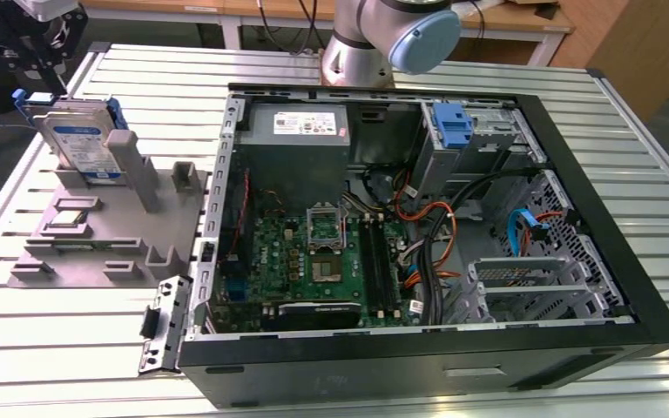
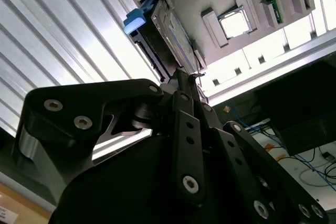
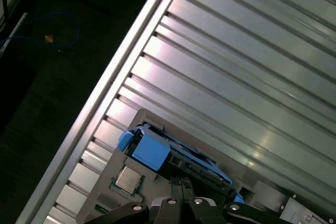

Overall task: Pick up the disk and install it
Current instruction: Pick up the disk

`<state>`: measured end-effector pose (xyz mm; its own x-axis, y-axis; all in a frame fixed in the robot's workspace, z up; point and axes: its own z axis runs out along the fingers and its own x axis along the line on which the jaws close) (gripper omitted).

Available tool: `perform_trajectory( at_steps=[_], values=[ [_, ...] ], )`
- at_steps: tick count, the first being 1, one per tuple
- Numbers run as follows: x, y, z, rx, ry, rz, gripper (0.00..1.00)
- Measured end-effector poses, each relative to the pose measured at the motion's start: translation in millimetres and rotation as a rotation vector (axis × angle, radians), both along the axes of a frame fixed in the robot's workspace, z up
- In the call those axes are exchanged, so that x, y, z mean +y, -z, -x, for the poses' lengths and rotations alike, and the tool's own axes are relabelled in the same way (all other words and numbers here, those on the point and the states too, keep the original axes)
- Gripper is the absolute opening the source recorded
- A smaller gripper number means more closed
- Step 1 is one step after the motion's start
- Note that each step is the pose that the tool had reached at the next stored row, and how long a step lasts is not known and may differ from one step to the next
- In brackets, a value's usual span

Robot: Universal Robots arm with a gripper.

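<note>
The disk (image 1: 84, 142) stands on edge in a grey fixture (image 1: 91, 248) at the exterior view's left, silver with a blue-and-white label and blue rails. My gripper (image 1: 35, 74) hangs just above the disk's upper end, at the table's far left corner. In the second wrist view the fingers (image 2: 182, 85) lie pressed together, their tips close to the disk (image 2: 164, 31) with nothing between them. In the first wrist view the disk's blue rail (image 3: 151, 149) sits just beyond the gripper (image 3: 182, 184).
An open black computer case (image 1: 613, 261) fills the table's middle and right, holding a motherboard (image 1: 317, 261), a grey power supply (image 1: 300, 126), loose cables, a blue bracket (image 1: 456, 126) and a metal drive cage (image 1: 532, 280). The arm's base (image 1: 375, 39) stands behind it. A chip (image 1: 70, 218) rests on the fixture.
</note>
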<state>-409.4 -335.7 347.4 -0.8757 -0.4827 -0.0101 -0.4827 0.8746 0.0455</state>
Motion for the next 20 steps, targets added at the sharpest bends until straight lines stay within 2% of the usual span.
perform_trajectory(
  at_steps=[4, 6, 20],
  values=[
    [0.0, 0.2, 0.0, 0.0, -0.012, 0.0, 0.11],
    [0.0, 0.3, 0.0, -0.0001, -0.034, 0.0, 0.11],
    [0.0, 2.3, 0.0, 0.0, -0.288, 0.0, 0.11]
  ],
)
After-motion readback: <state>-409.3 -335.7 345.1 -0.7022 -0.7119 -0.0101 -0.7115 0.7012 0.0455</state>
